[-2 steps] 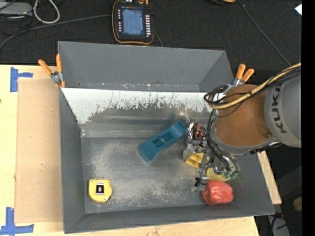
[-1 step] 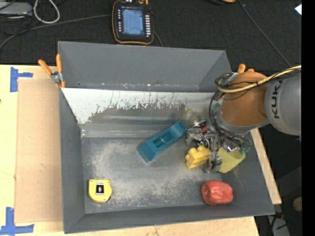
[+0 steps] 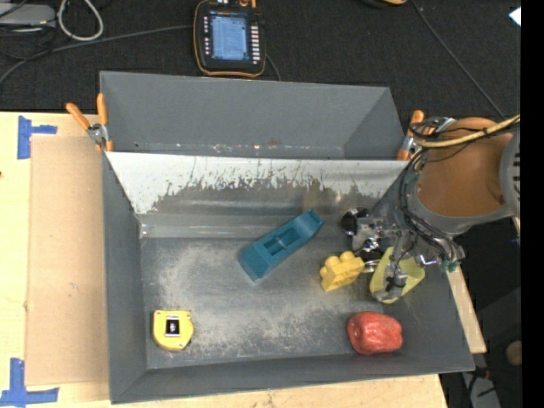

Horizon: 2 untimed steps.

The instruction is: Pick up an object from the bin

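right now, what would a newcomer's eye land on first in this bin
The claw is low at the right side of the grey bin, over a pale yellow-green thing, with a yellow blocky toy just to its left. A blue oblong thing lies slantwise near the middle. A red lump sits at the front right and a yellow tape measure at the front left.

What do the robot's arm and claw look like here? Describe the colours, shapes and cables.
The arm's wrist wears a rounded orange-brown cover. Thin cables, yellow and dark, loop round it and run down towards the claw. The claw is a compact cluster of black and silvery metal parts, much slimmer than the cover.
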Each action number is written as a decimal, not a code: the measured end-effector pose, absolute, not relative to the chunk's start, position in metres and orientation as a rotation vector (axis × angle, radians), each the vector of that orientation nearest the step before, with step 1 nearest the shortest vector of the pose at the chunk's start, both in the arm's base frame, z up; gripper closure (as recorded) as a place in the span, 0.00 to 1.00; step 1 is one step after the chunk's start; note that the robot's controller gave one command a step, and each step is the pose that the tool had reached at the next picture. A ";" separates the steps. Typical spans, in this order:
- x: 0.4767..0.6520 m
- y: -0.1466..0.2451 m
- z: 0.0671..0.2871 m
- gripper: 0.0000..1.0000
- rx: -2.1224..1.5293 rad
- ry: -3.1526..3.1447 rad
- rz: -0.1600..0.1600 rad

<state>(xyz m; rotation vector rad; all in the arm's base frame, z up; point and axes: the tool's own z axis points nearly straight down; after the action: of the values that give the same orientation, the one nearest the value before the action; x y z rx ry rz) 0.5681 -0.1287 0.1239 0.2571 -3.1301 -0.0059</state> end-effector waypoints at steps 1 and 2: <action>0.596 -0.135 0.097 0.00 0.653 -3.020 -0.084; 0.602 -0.130 0.098 0.00 0.212 -3.128 -0.044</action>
<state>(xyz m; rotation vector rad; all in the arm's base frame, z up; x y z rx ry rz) 0.6020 -0.1297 0.0984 0.2117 -3.1281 -0.0437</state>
